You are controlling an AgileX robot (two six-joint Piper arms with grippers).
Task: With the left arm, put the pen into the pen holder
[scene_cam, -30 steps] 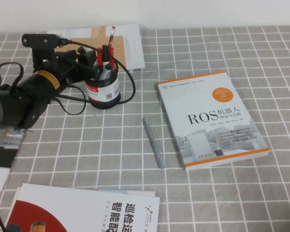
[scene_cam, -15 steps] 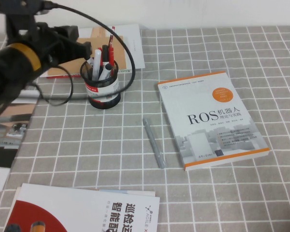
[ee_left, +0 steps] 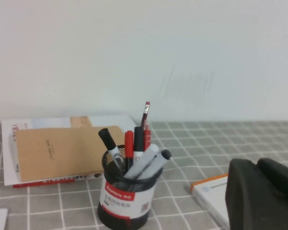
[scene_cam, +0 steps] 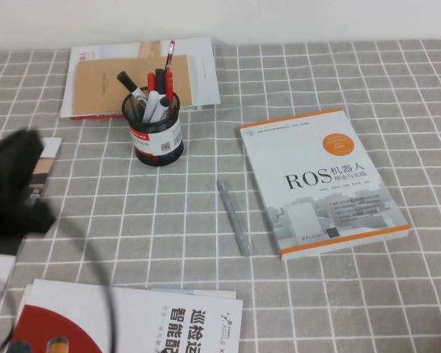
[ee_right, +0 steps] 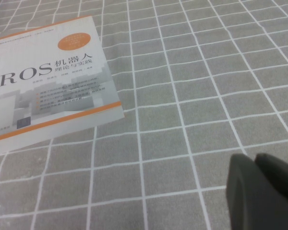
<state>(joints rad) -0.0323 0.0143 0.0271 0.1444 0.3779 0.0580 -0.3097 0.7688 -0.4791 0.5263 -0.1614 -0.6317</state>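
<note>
White pen (scene_cam: pixel 156 108) inside holder (scene_cam: pixel 159 144)

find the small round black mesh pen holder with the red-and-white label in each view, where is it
High view: the black mesh pen holder stands upper left of centre, pens inside, beside the tan notebook.
Left wrist view: the holder is at bottom centre; the left gripper is a dark shape at lower right.
Right wrist view: not in it; only the ROS book and the right gripper.
Shared landmark: the tan notebook.
</note>
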